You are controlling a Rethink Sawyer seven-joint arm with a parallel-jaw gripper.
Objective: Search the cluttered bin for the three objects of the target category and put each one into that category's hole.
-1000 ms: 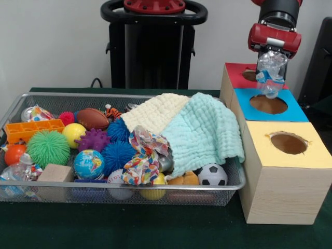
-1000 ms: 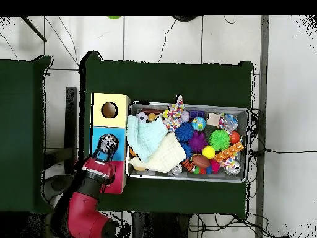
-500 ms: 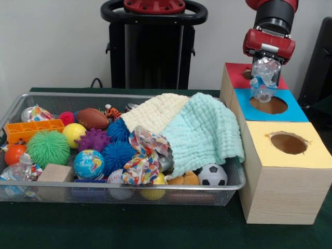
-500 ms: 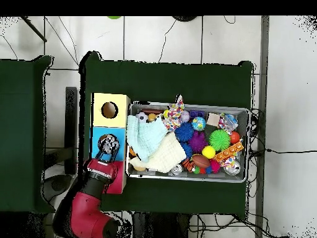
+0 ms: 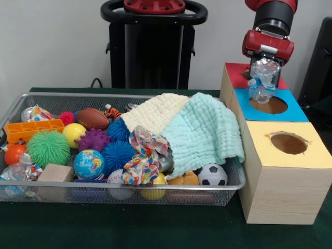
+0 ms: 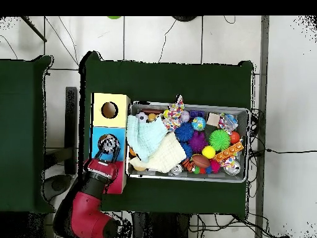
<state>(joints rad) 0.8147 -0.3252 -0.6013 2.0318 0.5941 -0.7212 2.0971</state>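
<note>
The gripper (image 5: 263, 72) is clamped on a crumpled clear plastic bottle (image 5: 262, 83), which hangs over the hole of the blue box (image 5: 295, 110). A red box (image 5: 236, 74) sits behind it, a yellow box (image 5: 311, 155) in front. Beside them the wire bin (image 5: 67, 193) holds balls under two draped cloths, cream (image 5: 155, 111) and mint (image 5: 203, 132) (the mint one spills over the rim towards the boxes). No writing can be read.

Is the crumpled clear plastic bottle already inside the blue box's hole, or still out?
Out: the bottle hangs from the hand, shut on it, above the blue box's hole.
</note>
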